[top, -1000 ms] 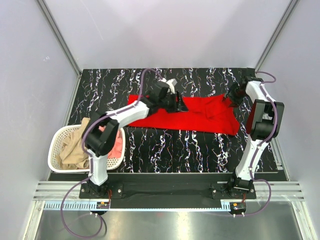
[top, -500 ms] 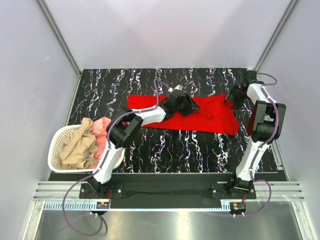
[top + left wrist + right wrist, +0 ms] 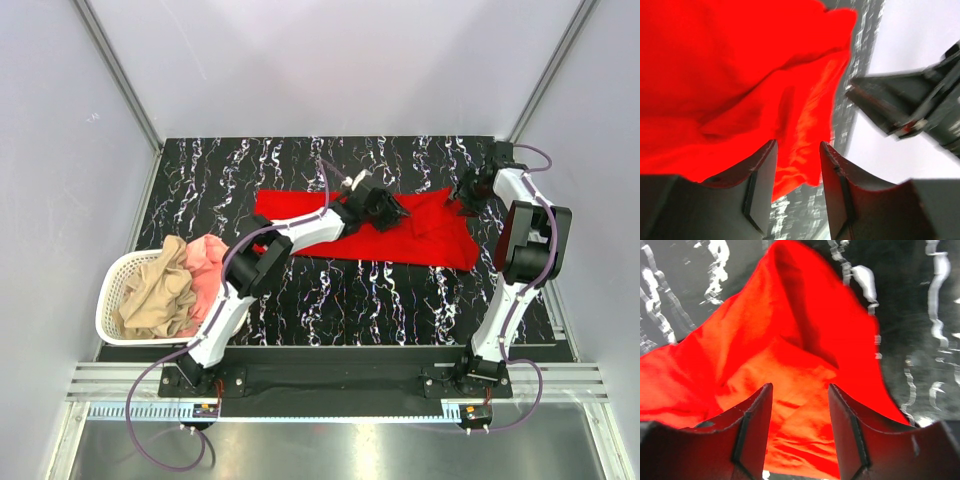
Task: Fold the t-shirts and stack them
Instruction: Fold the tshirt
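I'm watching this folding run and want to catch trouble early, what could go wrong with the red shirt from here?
One: the left gripper sits over a rumpled fold of the red shirt; closing there might pinch several layers. Two: the right gripper is at the shirt's wrinkled far right corner; uneven pulls could leave a crooked fold.
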Available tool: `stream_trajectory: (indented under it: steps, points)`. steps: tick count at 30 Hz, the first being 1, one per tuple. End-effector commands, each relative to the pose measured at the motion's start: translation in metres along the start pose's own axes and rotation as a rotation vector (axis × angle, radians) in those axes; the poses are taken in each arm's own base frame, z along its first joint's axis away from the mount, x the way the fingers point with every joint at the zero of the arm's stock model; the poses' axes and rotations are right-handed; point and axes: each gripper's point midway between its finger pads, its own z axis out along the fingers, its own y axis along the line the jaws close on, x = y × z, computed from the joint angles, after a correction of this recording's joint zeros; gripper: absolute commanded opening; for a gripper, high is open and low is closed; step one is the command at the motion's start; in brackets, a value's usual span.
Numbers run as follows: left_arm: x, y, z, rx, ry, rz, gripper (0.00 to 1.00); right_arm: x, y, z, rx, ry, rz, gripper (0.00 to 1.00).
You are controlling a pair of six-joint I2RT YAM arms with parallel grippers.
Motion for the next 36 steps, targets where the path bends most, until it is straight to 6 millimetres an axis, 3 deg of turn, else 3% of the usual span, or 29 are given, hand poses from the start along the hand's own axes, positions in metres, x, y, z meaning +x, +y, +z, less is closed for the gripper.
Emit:
stream_trajectory:
  steps: [1, 4, 5, 7, 8, 9, 10, 11, 12, 13, 15, 17, 18, 19, 20, 22, 23, 25, 30, 36]
  points:
    - [-0.017, -0.053, -0.035, 0.071, -0.060, 0.195, 0.46, -0.011, 0.037, -0.029, -0.167, -0.064, -0.042, 0.56]
    - [-0.022, -0.049, -0.058, 0.054, -0.060, 0.357, 0.48, 0.001, 0.056, -0.046, -0.190, -0.062, -0.073, 0.59]
    - [-0.035, -0.066, -0.082, 0.081, -0.099, 0.411, 0.48, 0.004, 0.061, -0.050, -0.191, -0.064, -0.098, 0.59]
    - [-0.039, -0.060, -0.102, 0.077, -0.101, 0.447, 0.48, 0.013, 0.073, -0.057, -0.172, -0.065, -0.135, 0.59]
    - [-0.049, -0.076, -0.128, 0.111, -0.126, 0.487, 0.48, 0.015, 0.079, -0.061, -0.172, -0.064, -0.156, 0.58]
    - [-0.053, -0.080, -0.143, 0.117, -0.135, 0.506, 0.48, 0.019, 0.082, -0.062, -0.164, -0.052, -0.172, 0.54]
    - [-0.053, -0.067, -0.151, 0.084, -0.124, 0.521, 0.48, 0.034, 0.090, -0.063, -0.151, -0.016, -0.207, 0.50]
    - [-0.061, -0.063, -0.163, 0.078, -0.130, 0.547, 0.49, 0.032, 0.091, -0.065, -0.136, -0.023, -0.243, 0.39]
    - [-0.065, -0.076, -0.190, 0.108, -0.151, 0.561, 0.49, 0.040, 0.099, -0.064, -0.111, -0.023, -0.289, 0.34]
    - [-0.063, -0.056, -0.196, 0.065, -0.128, 0.563, 0.49, 0.049, 0.103, -0.064, -0.098, -0.008, -0.319, 0.28]
    - [-0.071, -0.056, -0.229, 0.072, -0.147, 0.575, 0.50, 0.060, 0.117, -0.064, -0.071, 0.000, -0.395, 0.22]
    - [-0.070, -0.025, -0.244, 0.010, -0.120, 0.562, 0.50, 0.072, 0.122, -0.059, -0.036, 0.033, -0.464, 0.27]
    - [-0.068, -0.016, -0.251, -0.001, -0.115, 0.558, 0.50, 0.073, 0.119, -0.056, -0.002, 0.034, -0.487, 0.29]
    - [-0.068, -0.018, -0.271, 0.014, -0.129, 0.556, 0.50, 0.080, 0.114, -0.050, 0.030, 0.065, -0.505, 0.31]
    - [-0.066, 0.003, -0.274, -0.021, -0.114, 0.538, 0.50, 0.082, 0.118, -0.050, 0.040, 0.066, -0.536, 0.32]
    - [-0.069, 0.006, -0.298, -0.010, -0.138, 0.517, 0.50, 0.087, 0.118, -0.043, 0.059, 0.084, -0.558, 0.36]
    - [-0.063, 0.020, -0.301, -0.022, -0.119, 0.504, 0.51, 0.088, 0.120, -0.042, 0.057, 0.086, -0.566, 0.37]
    - [-0.060, 0.022, -0.317, -0.004, -0.130, 0.495, 0.51, 0.095, 0.121, -0.032, 0.083, 0.097, -0.603, 0.41]
    - [-0.054, 0.041, -0.332, -0.040, -0.119, 0.460, 0.53, 0.104, 0.111, -0.012, 0.160, 0.125, -0.674, 0.45]
    - [-0.053, 0.043, -0.339, -0.028, -0.102, 0.440, 0.54, 0.108, 0.120, -0.001, 0.146, 0.114, -0.704, 0.46]
